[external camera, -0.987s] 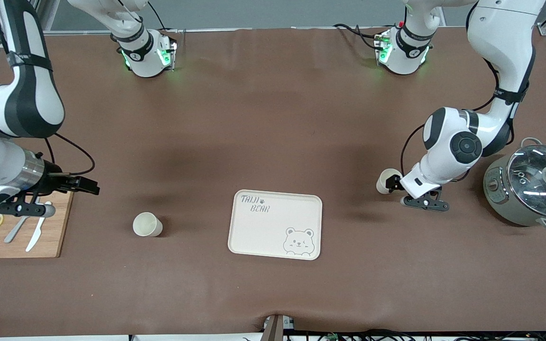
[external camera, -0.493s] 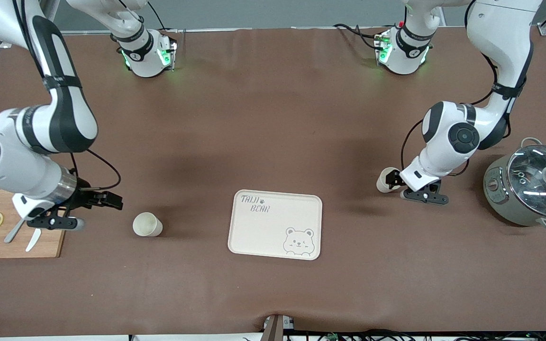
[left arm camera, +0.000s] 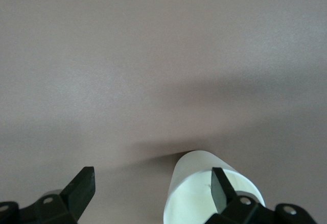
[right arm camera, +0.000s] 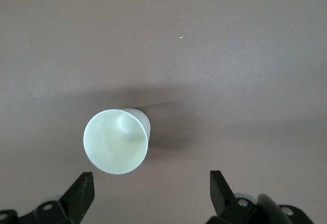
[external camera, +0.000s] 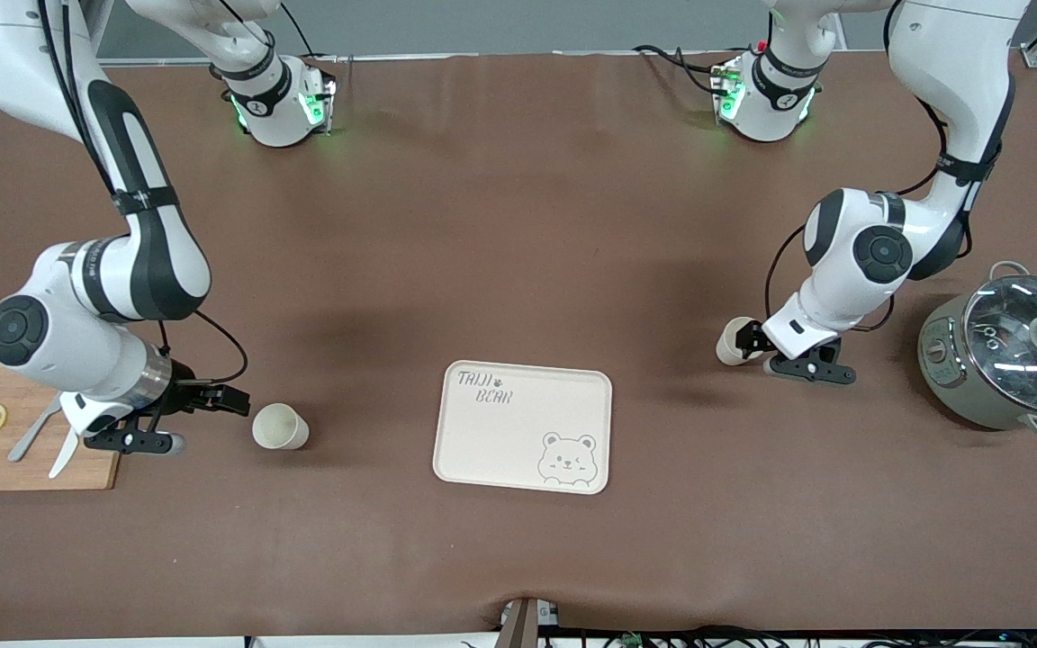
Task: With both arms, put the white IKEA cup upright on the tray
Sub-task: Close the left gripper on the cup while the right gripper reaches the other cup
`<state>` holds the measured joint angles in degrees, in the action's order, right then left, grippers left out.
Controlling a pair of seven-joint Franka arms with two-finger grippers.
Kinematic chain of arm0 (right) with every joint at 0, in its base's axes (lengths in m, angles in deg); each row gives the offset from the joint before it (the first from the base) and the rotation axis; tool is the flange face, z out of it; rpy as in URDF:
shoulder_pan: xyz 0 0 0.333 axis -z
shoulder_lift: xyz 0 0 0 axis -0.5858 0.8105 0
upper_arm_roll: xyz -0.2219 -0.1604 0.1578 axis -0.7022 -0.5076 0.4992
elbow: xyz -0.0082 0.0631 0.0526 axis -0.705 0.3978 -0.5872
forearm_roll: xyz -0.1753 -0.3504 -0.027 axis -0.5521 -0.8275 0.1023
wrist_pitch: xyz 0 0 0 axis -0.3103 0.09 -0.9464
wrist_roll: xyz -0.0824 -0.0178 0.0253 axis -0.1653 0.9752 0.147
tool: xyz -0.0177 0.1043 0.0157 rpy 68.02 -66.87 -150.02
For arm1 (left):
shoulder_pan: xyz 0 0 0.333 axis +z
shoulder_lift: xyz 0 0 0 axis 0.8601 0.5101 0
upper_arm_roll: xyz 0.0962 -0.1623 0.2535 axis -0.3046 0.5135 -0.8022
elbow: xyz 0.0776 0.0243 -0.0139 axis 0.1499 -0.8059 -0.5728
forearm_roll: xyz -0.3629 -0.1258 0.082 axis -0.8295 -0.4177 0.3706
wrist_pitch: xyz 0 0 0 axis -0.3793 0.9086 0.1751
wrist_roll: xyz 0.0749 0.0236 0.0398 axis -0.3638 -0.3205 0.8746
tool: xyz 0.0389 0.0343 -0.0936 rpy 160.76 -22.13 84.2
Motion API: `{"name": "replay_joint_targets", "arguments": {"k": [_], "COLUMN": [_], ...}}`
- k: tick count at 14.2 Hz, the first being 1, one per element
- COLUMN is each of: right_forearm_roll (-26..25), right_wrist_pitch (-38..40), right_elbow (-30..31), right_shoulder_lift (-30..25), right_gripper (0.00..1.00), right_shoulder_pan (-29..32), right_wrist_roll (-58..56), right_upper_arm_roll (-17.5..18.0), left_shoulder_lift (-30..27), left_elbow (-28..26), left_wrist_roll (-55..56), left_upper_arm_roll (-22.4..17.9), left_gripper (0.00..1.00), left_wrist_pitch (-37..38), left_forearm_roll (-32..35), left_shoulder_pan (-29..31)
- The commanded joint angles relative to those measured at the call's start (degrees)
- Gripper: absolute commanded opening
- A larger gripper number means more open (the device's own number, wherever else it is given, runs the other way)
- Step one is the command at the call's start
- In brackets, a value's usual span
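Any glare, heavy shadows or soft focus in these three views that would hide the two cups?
Front view: soft arm shadows on the brown table, glare only on the grey pot's glass lid; both white cups readable. Left wrist view: the left gripper looks soft, one finger overlaps the cup. Right wrist view: cup clear, with a dark shadow beside it.

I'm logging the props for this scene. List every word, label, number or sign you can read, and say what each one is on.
Two words, the second ending in "CAN", printed in grey on the tray, at the corner farther from the front camera, toward the right arm's end; a grey bear face sits at the diagonal corner.
The control panel on the pot has markings, too small to read.
The two cups carry no text that shows.
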<state>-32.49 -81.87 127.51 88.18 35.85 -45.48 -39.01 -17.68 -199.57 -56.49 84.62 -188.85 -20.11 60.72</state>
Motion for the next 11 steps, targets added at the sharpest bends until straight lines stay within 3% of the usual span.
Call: {"name": "replay_joint_targets", "arguments": {"k": [1,7,11], "right_forearm_roll": [-0.2,-0.2,-0.2], "right_wrist_pitch": [-2.1,-3.7,-4.4], "right_elbow": [-0.3,-0.3,-0.3], "right_shoulder_lift": [1.6,3.7,5.4], "right_gripper": [1.0,1.0,1.0], "right_shoulder_pan": [-0.4,-0.7,-0.9], "right_wrist_roll": [0.9,0.9,0.9], "right_upper_arm_roll": [0.0,0.0,0.0], "left_shoulder_lift": [-3.3,-5.6,-6.0], "left_elbow": [-2.1,-4.6,-7.9], "left_wrist_roll": [-0.3,-0.3,-0.2], "left_upper_arm_roll": [0.3,0.4,0.4], "left_gripper": [1.0,1.0,1.0], "left_wrist_pitch": [2.0,3.3,-0.3], "left_forearm_roll": [1.7,1.7,1.7], "left_shoulder_pan": [0.5,0.4,0.4]}}
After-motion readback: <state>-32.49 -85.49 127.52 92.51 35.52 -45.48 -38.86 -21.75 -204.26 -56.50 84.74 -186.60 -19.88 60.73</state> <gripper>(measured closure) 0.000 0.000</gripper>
